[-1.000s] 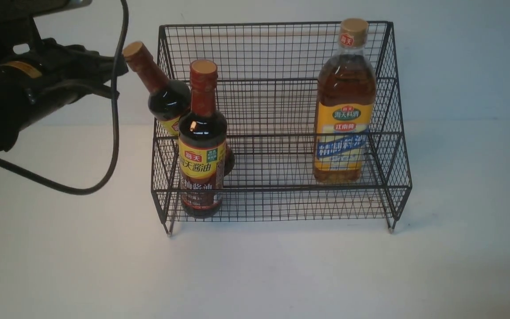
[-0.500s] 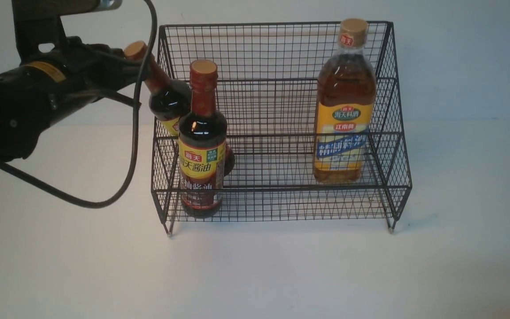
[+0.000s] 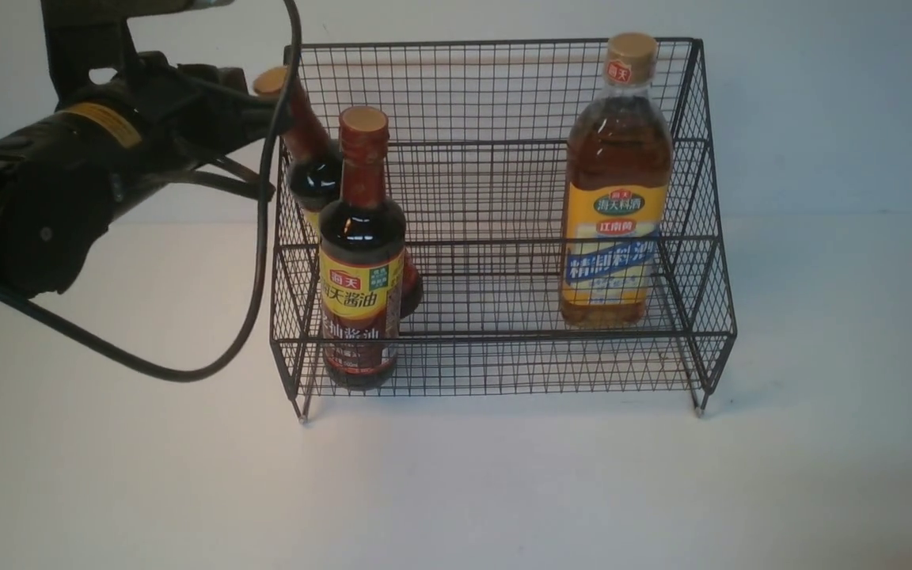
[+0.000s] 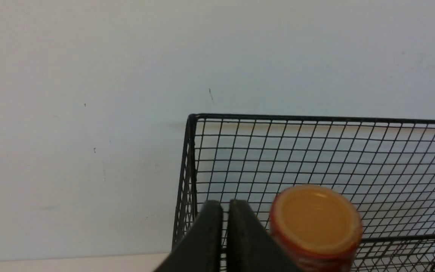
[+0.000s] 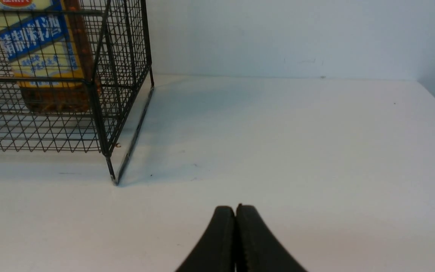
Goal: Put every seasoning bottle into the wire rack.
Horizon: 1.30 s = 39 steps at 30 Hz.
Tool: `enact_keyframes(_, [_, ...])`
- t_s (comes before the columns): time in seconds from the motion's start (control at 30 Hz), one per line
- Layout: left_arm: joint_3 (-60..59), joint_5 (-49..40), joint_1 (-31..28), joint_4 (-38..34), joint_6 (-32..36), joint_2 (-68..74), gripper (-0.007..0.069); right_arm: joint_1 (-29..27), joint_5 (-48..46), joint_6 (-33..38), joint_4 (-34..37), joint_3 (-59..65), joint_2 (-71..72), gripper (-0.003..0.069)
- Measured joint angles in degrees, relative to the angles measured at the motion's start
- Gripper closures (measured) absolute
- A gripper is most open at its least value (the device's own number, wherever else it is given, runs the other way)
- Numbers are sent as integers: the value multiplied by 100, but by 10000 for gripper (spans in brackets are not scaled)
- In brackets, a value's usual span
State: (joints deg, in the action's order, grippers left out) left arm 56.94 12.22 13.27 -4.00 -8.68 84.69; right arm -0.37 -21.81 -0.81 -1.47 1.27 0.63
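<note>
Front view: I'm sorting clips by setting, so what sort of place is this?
Probably a robot test bench, not a real kitchen: a bare white table, a blank white wall, and only a wire rack holding three seasoning bottles, with a robot arm beside it.

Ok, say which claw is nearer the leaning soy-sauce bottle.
Left. The left claw sits beside the cap of the leaning soy-sauce bottle; the right claw is past the wire rack's other end.
</note>
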Motion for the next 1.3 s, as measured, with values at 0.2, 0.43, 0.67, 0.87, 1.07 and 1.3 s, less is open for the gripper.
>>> enact_keyframes(0.2, [117,0,0,100,-119,90,616,0,0,0,0,0,0,669])
enact_keyframes(0.43, [143,7,0,106,-86,90,616,0,0,0,0,0,0,669])
enact_keyframes(0.67, [143,-12,0,106,-27,90,616,0,0,0,0,0,0,669])
enact_keyframes(0.87, [143,-275,-68,121,336,-109,616,0,0,0,0,0,0,669])
enact_keyframes(1.07, [143,-1222,-170,121,398,-801,616,0,0,0,0,0,0,669])
enact_keyframes(1.3, [143,-2580,-152,21,411,-2312,616,0,0,0,0,0,0,669])
